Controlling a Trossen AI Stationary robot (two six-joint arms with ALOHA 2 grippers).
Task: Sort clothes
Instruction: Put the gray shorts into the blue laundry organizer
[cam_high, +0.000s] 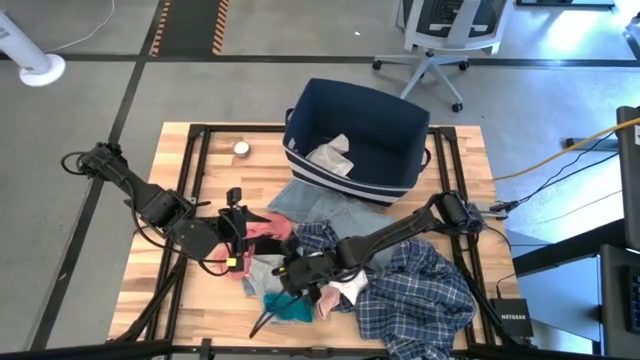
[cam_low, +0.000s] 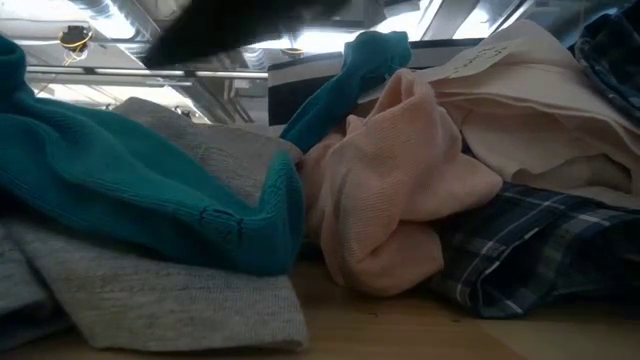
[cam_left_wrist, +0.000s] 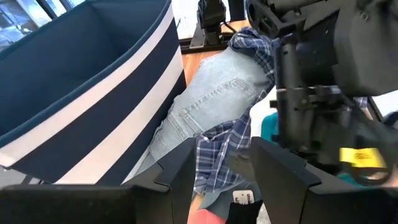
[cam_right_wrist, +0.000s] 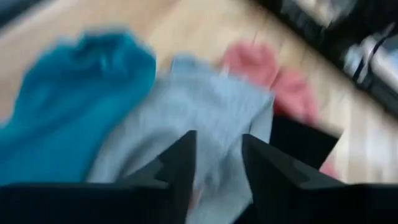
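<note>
A: Two arms work a heap of clothes on the wooden tabletop (cam_high: 200, 290), just in front of the navy bin (cam_high: 355, 140). Where do the tools stand?

B: The right tool (cam_right_wrist: 217, 165) hangs above a grey piece (cam_right_wrist: 199, 118), its fingers parted with nothing between them; a teal piece (cam_right_wrist: 81, 93) lies beside the grey one and a pink piece (cam_right_wrist: 273, 78) beyond it. The left tool (cam_left_wrist: 221, 168) waits, fingers apart and empty, over denim (cam_left_wrist: 211, 106) and a fold of plaid shirt (cam_left_wrist: 217, 149) close to the bin's striped wall.

A: How should the pick go?

B: Likely best to come straight down on the grey piece alone, pinch one raised fold, and lift clear of the teal and pink neighbours before carrying it off.
</note>
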